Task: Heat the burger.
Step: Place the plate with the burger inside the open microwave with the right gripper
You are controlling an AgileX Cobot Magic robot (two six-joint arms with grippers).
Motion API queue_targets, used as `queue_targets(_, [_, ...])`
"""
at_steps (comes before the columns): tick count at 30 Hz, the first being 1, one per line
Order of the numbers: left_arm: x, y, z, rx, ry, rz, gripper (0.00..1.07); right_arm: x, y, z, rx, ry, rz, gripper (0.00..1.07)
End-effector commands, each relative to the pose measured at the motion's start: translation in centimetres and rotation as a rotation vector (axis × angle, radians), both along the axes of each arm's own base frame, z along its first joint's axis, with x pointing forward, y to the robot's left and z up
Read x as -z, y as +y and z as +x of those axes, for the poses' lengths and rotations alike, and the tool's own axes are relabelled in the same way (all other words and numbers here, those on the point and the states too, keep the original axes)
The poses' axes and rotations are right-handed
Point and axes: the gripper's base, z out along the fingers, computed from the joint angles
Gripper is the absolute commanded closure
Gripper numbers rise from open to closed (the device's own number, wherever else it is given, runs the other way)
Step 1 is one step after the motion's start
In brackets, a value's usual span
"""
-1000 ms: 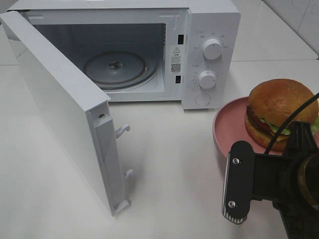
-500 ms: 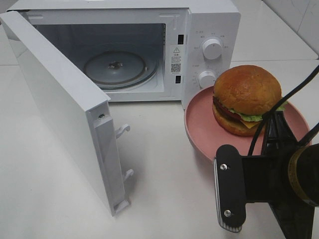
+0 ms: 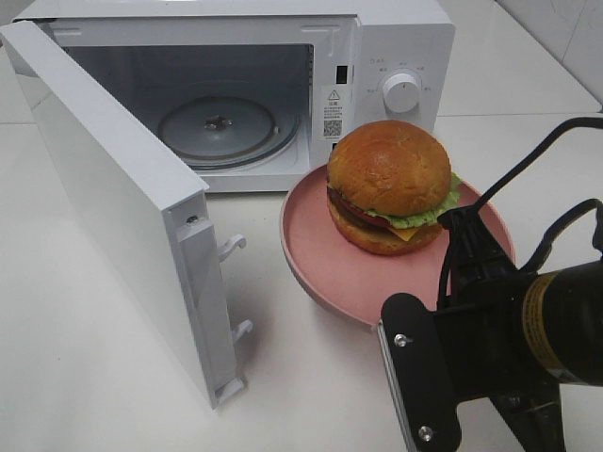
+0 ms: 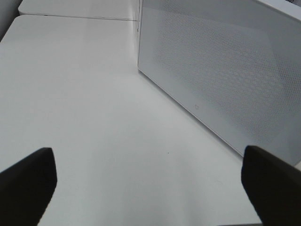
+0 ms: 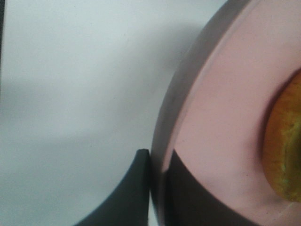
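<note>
The burger (image 3: 388,184), with its golden-brown bun, lettuce, cheese and tomato, sits on a round pink plate (image 3: 320,254). My right gripper (image 3: 464,231) is shut on the plate's near right rim and holds it in front of the open microwave (image 3: 396,38), just right of the opening. In the right wrist view the gripper (image 5: 160,188) pinches the plate's rim (image 5: 221,117), with the bun's edge (image 5: 284,150) at the side. My left gripper (image 4: 150,186) is open and empty above bare table, beside the outer face of the microwave door (image 4: 221,70).
The microwave door (image 3: 104,198) stands wide open at the left, its latch edge toward the front. The glass turntable (image 3: 219,127) lies bare inside the cavity. Two white knobs (image 3: 402,92) sit on the control panel behind the burger.
My right gripper has carried the plate and burger to the left and a little forward, from the right edge of the view to in front of the microwave's control panel.
</note>
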Motion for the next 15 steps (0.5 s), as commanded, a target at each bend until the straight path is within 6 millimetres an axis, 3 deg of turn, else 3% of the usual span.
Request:
queue_targets(1, [-0.1, -0.1, -0.2, 0.002, -0.025, -0.010, 0.07, -0.4, -0.4, 1.1, -0.101, -0.048, 0.003, 1.07])
queue_targets(15, [-0.1, -0.1, -0.2, 0.002, -0.025, -0.010, 0.07, -0.6, -1.8, 3.2, -0.298, -0.113, -0.054, 1.07])
